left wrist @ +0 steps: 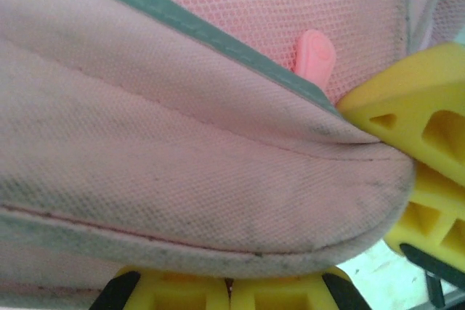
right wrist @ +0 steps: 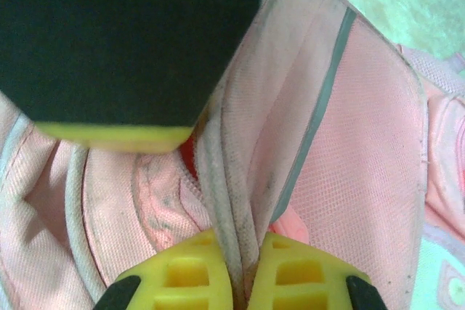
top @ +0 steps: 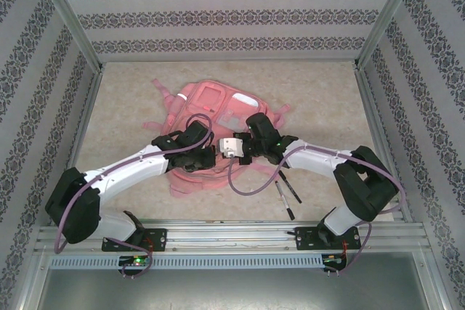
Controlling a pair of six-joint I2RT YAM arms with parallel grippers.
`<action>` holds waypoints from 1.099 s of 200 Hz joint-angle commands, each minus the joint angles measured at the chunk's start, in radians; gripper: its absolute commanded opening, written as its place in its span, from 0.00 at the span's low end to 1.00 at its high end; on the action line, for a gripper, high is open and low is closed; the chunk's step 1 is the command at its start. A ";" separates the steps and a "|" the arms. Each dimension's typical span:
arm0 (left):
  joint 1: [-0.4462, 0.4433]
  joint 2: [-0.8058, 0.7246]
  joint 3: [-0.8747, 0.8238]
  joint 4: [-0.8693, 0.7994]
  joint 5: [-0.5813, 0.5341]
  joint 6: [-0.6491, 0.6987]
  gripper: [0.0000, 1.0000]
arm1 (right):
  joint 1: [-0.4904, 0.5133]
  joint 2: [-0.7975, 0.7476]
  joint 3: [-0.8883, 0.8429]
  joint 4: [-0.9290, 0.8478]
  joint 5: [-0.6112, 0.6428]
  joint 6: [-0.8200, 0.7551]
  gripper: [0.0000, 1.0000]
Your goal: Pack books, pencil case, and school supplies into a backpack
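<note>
1. Gripping the near edge of the pink backpack (top: 218, 107) at mid-table, the left gripper (left wrist: 229, 281) and right gripper (right wrist: 243, 266) each pinch its fabric, apparently to open it.
2. Two black pens (top: 282, 198) lie near right, unpacked; packing looks barely begun.

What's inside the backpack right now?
Through the backpack mouth, pink lining and a red sliver show. Deeper inside is covered by fabric folds and a dark block. Two pens lie outside it.
</note>
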 commanded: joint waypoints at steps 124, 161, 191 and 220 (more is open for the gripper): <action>0.094 -0.143 -0.123 0.173 0.360 0.460 0.00 | 0.056 -0.180 -0.054 -0.067 0.019 0.238 0.65; 0.094 -0.168 -0.132 0.203 0.361 0.458 0.00 | 0.076 -0.094 -0.033 0.009 0.065 0.375 0.58; 0.155 -0.220 -0.146 0.089 0.236 0.477 0.00 | 0.074 -0.077 -0.036 -0.008 0.168 0.304 0.07; 0.331 -0.303 -0.196 -0.005 0.136 0.497 0.00 | 0.022 -0.081 -0.031 -0.070 -0.009 0.093 0.00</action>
